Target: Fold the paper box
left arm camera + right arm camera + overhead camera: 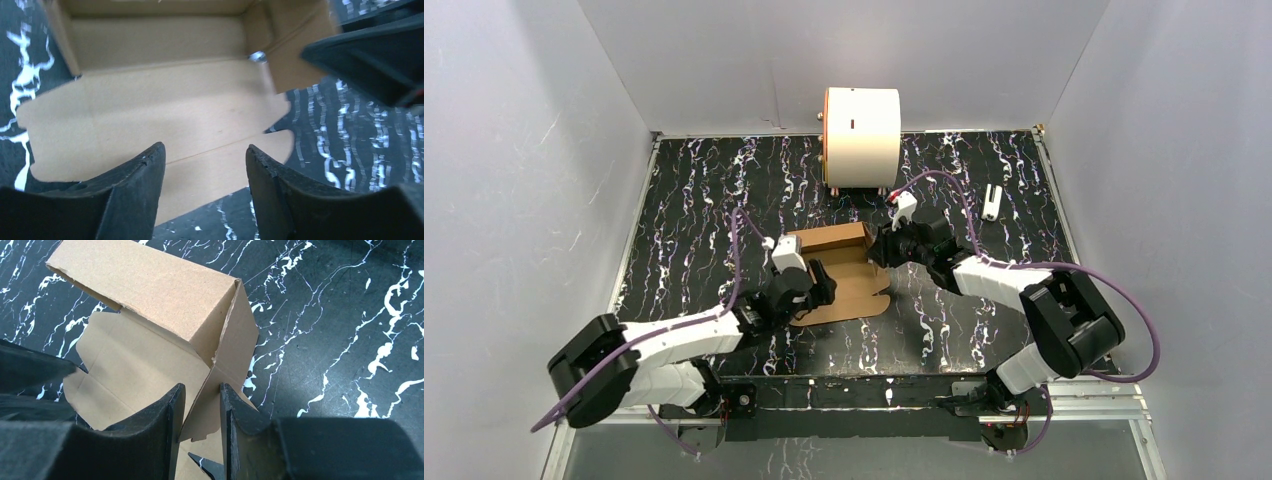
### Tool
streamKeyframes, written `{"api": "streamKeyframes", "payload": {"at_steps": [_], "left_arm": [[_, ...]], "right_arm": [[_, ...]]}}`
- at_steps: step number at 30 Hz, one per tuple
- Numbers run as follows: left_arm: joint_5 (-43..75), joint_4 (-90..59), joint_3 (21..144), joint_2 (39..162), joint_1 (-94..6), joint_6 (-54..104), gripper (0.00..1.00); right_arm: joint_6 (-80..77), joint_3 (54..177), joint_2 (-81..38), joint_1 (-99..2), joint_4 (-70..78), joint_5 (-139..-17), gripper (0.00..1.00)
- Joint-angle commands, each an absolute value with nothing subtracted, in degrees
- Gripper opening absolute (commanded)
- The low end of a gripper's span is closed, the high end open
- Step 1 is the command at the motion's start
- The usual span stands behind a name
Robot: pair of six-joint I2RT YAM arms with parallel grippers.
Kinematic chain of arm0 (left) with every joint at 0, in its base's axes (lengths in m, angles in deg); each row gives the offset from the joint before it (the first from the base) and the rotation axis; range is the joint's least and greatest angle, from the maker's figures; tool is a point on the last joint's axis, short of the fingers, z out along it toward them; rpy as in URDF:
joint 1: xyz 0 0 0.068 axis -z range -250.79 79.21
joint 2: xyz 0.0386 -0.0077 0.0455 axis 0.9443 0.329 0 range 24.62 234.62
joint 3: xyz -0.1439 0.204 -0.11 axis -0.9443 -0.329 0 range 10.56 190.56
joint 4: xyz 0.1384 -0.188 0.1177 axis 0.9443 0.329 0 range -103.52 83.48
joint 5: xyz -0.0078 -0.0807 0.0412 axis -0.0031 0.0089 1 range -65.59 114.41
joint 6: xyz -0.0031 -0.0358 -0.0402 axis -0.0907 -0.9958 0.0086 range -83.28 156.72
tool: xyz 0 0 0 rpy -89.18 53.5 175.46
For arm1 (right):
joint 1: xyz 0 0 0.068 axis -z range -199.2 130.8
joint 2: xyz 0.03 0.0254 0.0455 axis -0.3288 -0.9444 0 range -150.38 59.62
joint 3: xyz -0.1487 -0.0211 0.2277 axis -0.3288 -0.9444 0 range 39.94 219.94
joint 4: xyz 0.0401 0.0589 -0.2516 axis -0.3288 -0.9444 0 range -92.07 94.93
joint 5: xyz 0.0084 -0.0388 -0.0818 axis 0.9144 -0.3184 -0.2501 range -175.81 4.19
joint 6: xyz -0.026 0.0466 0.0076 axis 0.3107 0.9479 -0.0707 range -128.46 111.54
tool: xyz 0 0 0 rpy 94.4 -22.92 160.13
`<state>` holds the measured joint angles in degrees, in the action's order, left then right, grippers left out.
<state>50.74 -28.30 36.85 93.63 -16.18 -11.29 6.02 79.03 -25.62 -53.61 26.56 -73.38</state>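
The paper box [839, 272] lies in the middle of the black marbled surface [684, 190], between the two arms, and it is only part made. Its long back wall [150, 295] is raised and a short side flap [237, 340] at the right end is turned up off the corner. The broad front panel [150, 120], with its rounded tabs, lies flat toward the arms.

The right claw [202, 390] is at that right end, its fingers drawn close with the side flap running between them. Whether they pinch the card or merely straddle it I cannot tell. The left claw [204, 150] hangs low over the near edge of the flat panel, fingers well apart and holding nothing.

Behind the box, near the back wall of the cell, stands a white cylinder with an orange rim [861, 135]. A small white object [992, 202] lies off to the right. Both are well apart from the work.

The step in hand looks to be squaring up the right end, roughly midway through the fold. Next, I judge, the side flap must be kept upright against the back wall while the left claw gets under the front panel's edge and lifts it along its crease, without letting the light card skid across the surface
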Motion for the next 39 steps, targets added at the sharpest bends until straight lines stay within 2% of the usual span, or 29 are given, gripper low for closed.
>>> {"api": "streamKeyframes", "payload": {"at_steps": [1, 7, 13, 17, 20, 29, 39], "left_arm": [[49.84, -18.93, 44.3, 87.74, -15.99, -4.2, 0.61], [56.37, -14.69, 52.47, 88.26, -17.28, 6.37, 0.66], [53.92, -14.32, 60.8, 96.45, -24.7, 13.68, 0.74], [48.25, -15.67, 64.58, 101.78, -28.15, 17.84, 0.83], [44.97, -15.85, 66.97, 106.08, -30.21, 20.1, 0.86], [38.07, -18.33, 70.38, 114.05, -33.42, 24.26, 0.86], [36.75, -18.44, 73.0, 119.84, -33.72, 26.32, 0.84]], "right_arm": [[6.06, 79.05, -26.79, -53.23, 31.9, -69.93, 0.4], [5.87, 78.12, -27.09, -52.4, 33.45, -68.08, 0.41], [5.19, 77.53, -26.6, -51.51, 33.88, -67.15, 0.42], [5.05, 77.38, -26.99, -51.15, 34.11, -66.34, 0.42], [5.03, 77.45, -27.42, -50.94, 34.35, -65.87, 0.42], [4.97, 77.48, -28.04, -50.22, 34.64, -64.14, 0.42], [4.9, 78.04, -29.31, -49.9, 34.95, -62.01, 0.43]]}}
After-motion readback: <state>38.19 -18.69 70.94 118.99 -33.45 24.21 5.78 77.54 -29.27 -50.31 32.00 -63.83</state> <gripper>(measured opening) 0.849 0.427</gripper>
